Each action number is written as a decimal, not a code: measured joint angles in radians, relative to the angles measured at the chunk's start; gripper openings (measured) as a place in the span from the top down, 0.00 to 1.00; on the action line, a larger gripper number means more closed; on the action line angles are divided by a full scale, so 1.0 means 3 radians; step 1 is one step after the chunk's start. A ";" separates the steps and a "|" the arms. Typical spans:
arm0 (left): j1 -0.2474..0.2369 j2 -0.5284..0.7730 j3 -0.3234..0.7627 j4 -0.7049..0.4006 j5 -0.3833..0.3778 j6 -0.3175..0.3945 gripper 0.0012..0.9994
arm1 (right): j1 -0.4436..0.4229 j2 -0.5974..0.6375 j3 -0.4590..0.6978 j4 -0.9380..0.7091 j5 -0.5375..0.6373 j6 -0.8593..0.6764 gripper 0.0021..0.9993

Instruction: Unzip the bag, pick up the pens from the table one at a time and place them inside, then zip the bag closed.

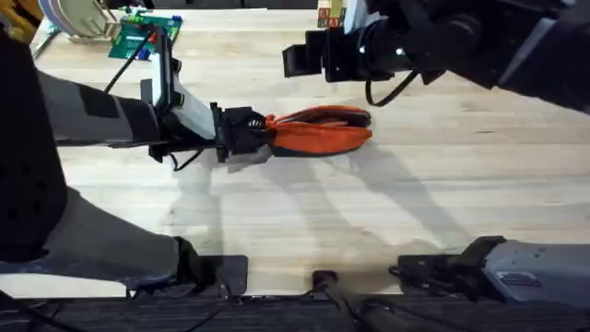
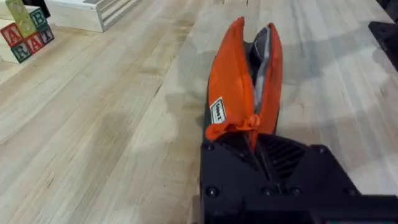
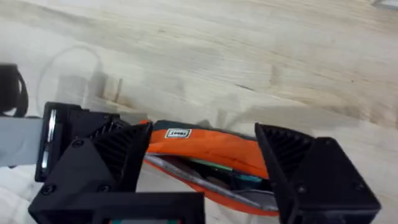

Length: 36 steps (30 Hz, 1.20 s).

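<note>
Orange bag lying unzipped mid-table, both arms at it

The pale, grained plank table [image 1: 415, 203] carries the soft orange bag [image 1: 323, 131]. The left gripper [image 2: 252, 134], reaching low from the left, is clamped on the bag's near end by the pull tab. The right gripper [image 3: 202, 165] hangs above, jaws spread wide and empty; something green shows inside the gaping zipper.

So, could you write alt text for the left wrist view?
An orange bag lies unzipped on a wooden table, its near end held at the black left gripper. Letter blocks stand in a far corner.
</note>
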 joint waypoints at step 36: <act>0.0521 -0.0291 0.0000 -0.0327 -0.0023 -0.0012 0.01 | 0.0351 0.0001 0.0015 -0.0132 -0.0648 -0.1018 0.00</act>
